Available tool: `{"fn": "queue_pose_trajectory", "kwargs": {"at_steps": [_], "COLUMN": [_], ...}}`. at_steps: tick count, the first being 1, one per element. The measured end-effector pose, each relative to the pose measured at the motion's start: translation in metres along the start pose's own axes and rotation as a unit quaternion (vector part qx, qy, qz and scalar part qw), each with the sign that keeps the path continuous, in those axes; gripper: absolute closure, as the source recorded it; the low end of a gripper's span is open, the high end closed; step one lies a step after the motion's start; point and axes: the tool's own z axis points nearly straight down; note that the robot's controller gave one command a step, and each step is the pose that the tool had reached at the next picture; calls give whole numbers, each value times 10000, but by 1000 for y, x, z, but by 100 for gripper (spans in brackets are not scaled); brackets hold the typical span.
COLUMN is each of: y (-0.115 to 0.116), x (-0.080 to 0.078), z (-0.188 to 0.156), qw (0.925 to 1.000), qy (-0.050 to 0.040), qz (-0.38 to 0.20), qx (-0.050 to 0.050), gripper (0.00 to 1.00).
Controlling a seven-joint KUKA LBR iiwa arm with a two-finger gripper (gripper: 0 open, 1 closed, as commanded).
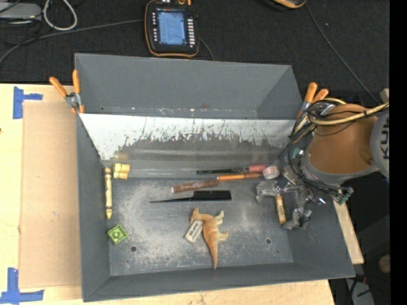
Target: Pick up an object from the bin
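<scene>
Since we cannot tell whether the gripper (289,210) is parted or closed near the bin's (191,88) right wall, we fear it scrapes that wall.

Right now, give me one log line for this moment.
gripper: open, empty | place: right end of grey metal bin | nearby: pink-capped marker

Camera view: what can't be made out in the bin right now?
All in the camera view:
1. The bin floor beneath the gripper, hidden by the arm's orange cover and cables.
2. The white tag on the tan toy dinosaur: its print is too small to read.
3. The green square thing near the front left corner is too small to identify.
</scene>
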Motion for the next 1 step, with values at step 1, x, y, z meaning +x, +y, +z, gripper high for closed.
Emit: {"fn": "queue_pose_trajectory", "kwargs": {"at_steps": [1], "y": [-8], "x": [-3], "z": [-29], "qw": [9824], "qy": [-44], "qz": [-1866], "qx": [-18], "gripper": [0]}}
